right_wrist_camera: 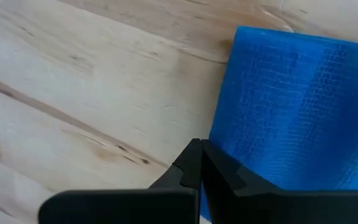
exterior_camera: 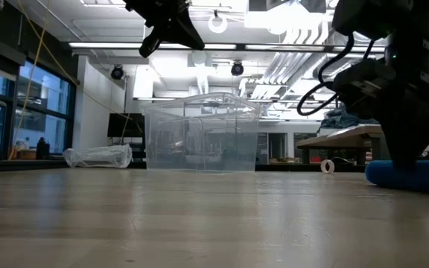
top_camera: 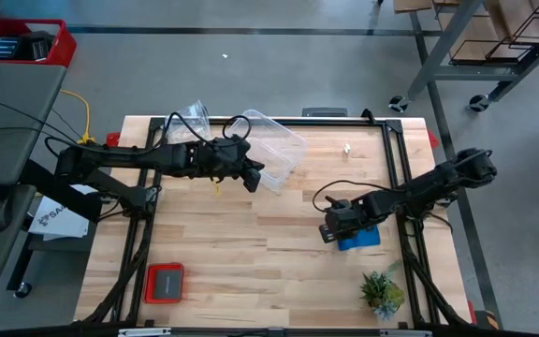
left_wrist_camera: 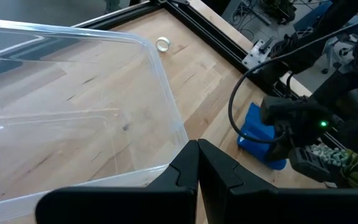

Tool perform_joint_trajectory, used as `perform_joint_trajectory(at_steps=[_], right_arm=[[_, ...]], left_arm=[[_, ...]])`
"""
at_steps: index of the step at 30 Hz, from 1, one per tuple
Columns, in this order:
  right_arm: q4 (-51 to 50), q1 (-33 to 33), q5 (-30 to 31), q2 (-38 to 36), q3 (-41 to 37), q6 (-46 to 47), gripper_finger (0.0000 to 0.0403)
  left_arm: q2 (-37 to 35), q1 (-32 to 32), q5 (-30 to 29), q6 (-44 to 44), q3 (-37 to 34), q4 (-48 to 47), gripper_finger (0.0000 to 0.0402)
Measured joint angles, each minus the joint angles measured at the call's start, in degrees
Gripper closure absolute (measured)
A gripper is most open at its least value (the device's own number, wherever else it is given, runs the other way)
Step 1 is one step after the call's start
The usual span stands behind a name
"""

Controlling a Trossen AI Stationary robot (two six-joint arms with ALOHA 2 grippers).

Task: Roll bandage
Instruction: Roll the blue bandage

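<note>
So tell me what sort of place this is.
Likely a robotics lab or workshop: a wooden workbench framed in black rails, wheeled metal shelving on a bare grey floor, and open ceiling pipes with strip lights beyond the table.

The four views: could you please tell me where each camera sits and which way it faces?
High: overhead, straight down; both arms, tub, bandage.
Low: table height, level across; arms overhead, tub, bandage.
Left wrist: over the tub; shut left pincer.
Right wrist: over the bandage; shut right pincer.
Shared: the bandage, in all four.
</note>
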Motion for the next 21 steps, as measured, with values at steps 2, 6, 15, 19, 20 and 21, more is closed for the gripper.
perform_joint_trajectory(at_steps=[2,6,15,19,20,21], right_arm=[[-1.35,0.00,-0.31,-0.52,0.00,0.00,0.0403],[-5.50,0.00,-0.57,-2.79,0.02,0.00,0.0403],[-18.11,0.01,-0.55,-6.83,0.04,0.02,0.0403],[-22.59,0.00,-0.92,-7.53,0.04,0.13,0.0403],[-23.27,0.00,-1.50,-7.58,0.04,0.05,0.0403],[-23.82,0.01,-2.05,-7.58,0.04,0.00,0.0403]], left_arm=[[0.00,0.00,-0.02,0.00,0.00,0.00,0.0401],[0.00,0.00,0.00,0.00,0.00,-0.01,0.0401],[0.00,0.00,0.00,0.43,0.00,-0.04,0.0401],[0.00,0.00,0.00,0.43,0.00,-0.03,0.0401],[0.00,0.00,0.00,0.42,0.00,-0.11,0.0401],[0.00,0.00,-0.01,0.42,0.00,-0.06,0.0401]])
